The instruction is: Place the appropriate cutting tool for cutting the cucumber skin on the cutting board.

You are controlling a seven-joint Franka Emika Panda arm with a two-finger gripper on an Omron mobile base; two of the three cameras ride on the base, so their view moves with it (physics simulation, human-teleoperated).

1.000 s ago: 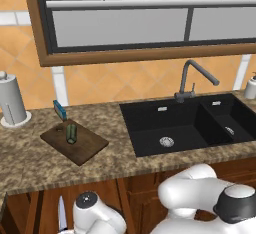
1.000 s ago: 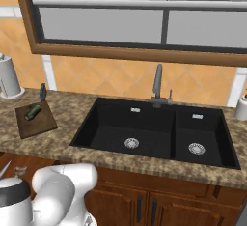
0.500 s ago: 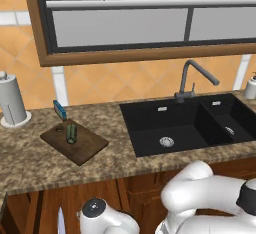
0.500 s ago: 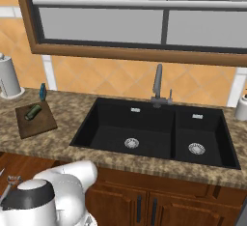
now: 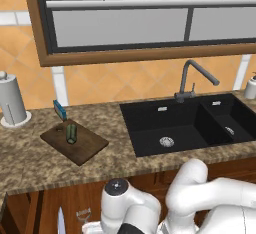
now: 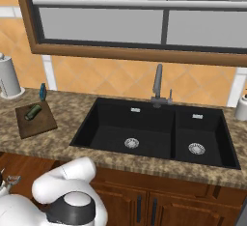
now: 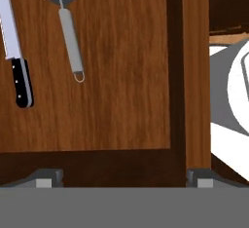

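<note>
Tabletop (image 5: pixel 30 158) of speckled brown granite carries the flat dark brown wooden cutting board (image 5: pixel 85 150), with the short dark green cucumber (image 5: pixel 71 133) lying on it, beside a black double sink (image 5: pixel 170 128). From the right base camera, board (image 6: pixel 41 123) and cucumber (image 6: pixel 33 112) sit left of the sink (image 6: pixel 120 128). Hand camera: the slim silvery-grey peeler (image 7: pixel 69 32) lies on brown wood next to a black-handled knife (image 7: pixel 19 76); the end effector (image 7: pixel 124 177) has its tips wide apart, holding nothing.

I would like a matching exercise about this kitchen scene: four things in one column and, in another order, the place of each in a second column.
Things:
1. cucumber
2. peeler
3. knife
4. paper towel roll

Places:
A. standing upright on the counter, at the far left near the wall
B. lying on the wooden surface in the hand view, beside the knife, loop head toward the top of that view
C. lying on the cutting board
D. at the left edge of the hand view, black handle toward the bottom

Pairs: 1-C, 2-B, 3-D, 4-A
</note>
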